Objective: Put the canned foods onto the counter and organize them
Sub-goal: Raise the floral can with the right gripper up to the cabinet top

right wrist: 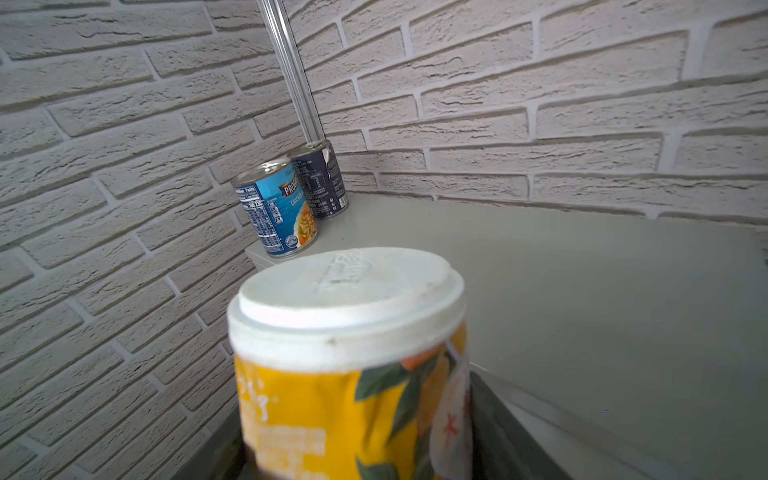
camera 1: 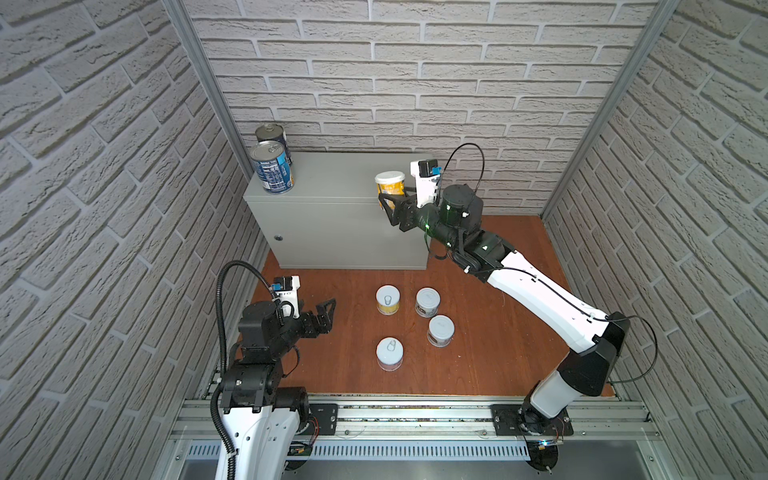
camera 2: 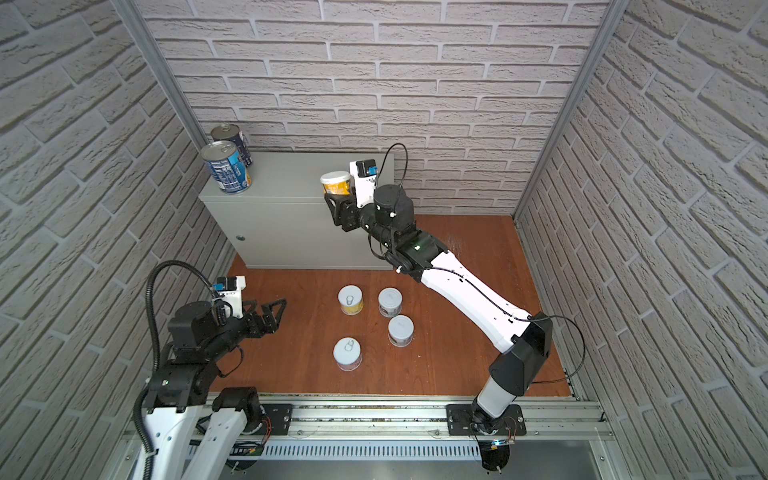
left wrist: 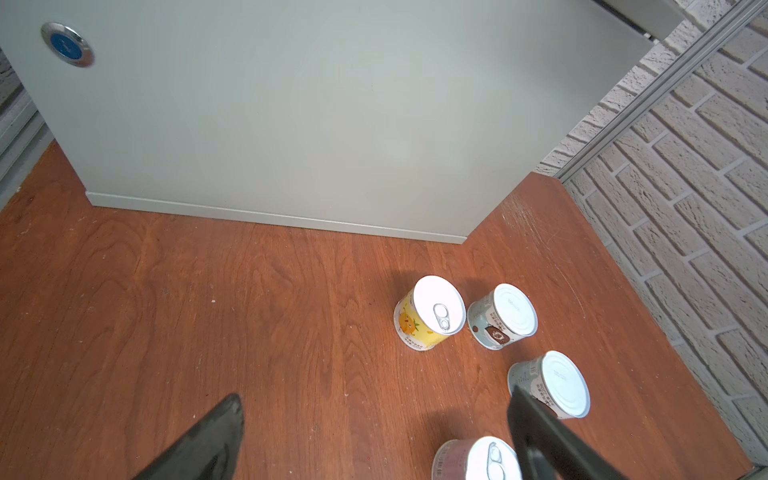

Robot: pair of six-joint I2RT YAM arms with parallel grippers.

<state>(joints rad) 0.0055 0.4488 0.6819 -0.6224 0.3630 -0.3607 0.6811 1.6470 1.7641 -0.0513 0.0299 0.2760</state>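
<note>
My right gripper (camera 1: 386,200) (camera 2: 335,198) (right wrist: 357,457) is shut on a white-lidded yellow can (camera 1: 390,183) (camera 2: 336,183) (right wrist: 345,332), held upright at the front right edge of the grey counter (camera 1: 332,178) (camera 2: 286,178) (right wrist: 602,291). A bright-blue can and, behind it, a dark-blue can (camera 1: 272,170) (camera 1: 272,136) (right wrist: 276,208) stand at the counter's left end. Several short white-lidded cans stand on the wooden floor: a yellow one (camera 1: 388,300) (left wrist: 430,311), two grey-labelled (camera 1: 428,302) (camera 1: 441,330), and a nearer one (camera 1: 390,353) (left wrist: 478,459). My left gripper (camera 1: 328,316) (left wrist: 374,399) hangs open and empty over the floor, left of them.
Brick-pattern walls close in on three sides, with metal corner posts (camera 1: 208,83). The counter's front (left wrist: 291,104) carries a round lock (left wrist: 66,43). An aluminium rail (camera 1: 395,415) runs along the near edge under both arm bases. Bare floor (camera 1: 498,353) lies right of the cans.
</note>
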